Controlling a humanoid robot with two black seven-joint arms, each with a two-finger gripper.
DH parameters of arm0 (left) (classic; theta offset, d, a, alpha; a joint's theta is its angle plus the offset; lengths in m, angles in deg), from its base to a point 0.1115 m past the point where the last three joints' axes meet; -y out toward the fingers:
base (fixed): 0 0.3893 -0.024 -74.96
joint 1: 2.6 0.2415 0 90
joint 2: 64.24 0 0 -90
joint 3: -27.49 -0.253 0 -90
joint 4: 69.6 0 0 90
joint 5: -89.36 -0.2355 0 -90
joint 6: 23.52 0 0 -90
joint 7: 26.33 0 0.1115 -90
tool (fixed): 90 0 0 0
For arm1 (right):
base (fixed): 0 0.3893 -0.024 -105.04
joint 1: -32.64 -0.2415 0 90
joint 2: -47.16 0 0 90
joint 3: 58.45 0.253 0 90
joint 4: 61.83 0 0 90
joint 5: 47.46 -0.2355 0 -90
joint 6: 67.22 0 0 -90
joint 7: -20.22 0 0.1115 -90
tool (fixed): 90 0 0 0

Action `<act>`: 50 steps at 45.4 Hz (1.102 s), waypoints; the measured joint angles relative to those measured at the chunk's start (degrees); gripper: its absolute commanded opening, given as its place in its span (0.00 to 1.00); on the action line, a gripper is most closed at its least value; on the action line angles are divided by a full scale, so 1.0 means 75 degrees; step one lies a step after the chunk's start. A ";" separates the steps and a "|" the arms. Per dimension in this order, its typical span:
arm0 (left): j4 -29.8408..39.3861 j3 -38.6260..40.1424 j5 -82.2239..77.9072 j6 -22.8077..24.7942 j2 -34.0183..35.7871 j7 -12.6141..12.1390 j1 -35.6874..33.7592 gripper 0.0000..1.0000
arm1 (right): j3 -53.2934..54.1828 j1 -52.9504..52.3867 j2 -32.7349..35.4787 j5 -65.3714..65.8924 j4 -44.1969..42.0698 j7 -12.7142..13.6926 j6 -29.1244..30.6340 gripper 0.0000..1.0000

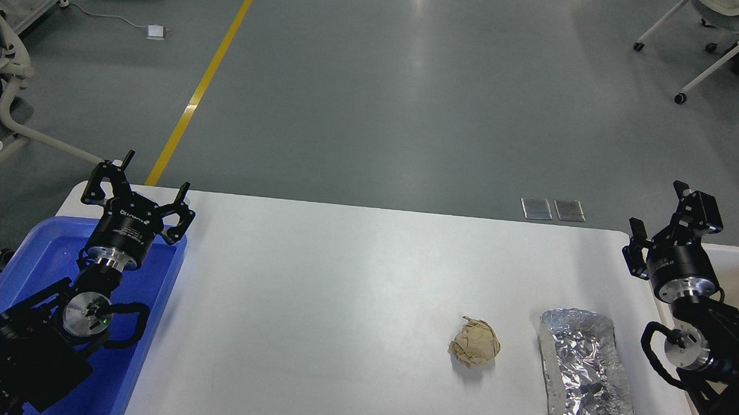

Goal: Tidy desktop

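Two grippers hover at the edges of the desktop (338, 295).
Left gripper (146, 184) spread above blue tray (159, 297); right gripper (661, 216) seen sideways, state unclear; white desktop fills the middle, near edge cut off.

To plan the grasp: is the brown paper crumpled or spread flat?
Crumpled: the brown paper is a creased ball on the desktop.

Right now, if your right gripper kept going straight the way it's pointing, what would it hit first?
Nothing, as far as this view shows. The right gripper points up and away past the far edge of the desktop, toward bare floor; the crumpled paper ball and foil bag lie to its left. Depth is uncertain.
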 measured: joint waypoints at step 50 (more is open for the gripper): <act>0.0000 0.0000 0.0002 0.0000 0.0000 0.0002 0.0000 1.00 | -0.0012 -0.0062 0.0138 0.0000 0.0044 -0.0044 0.0151 1.00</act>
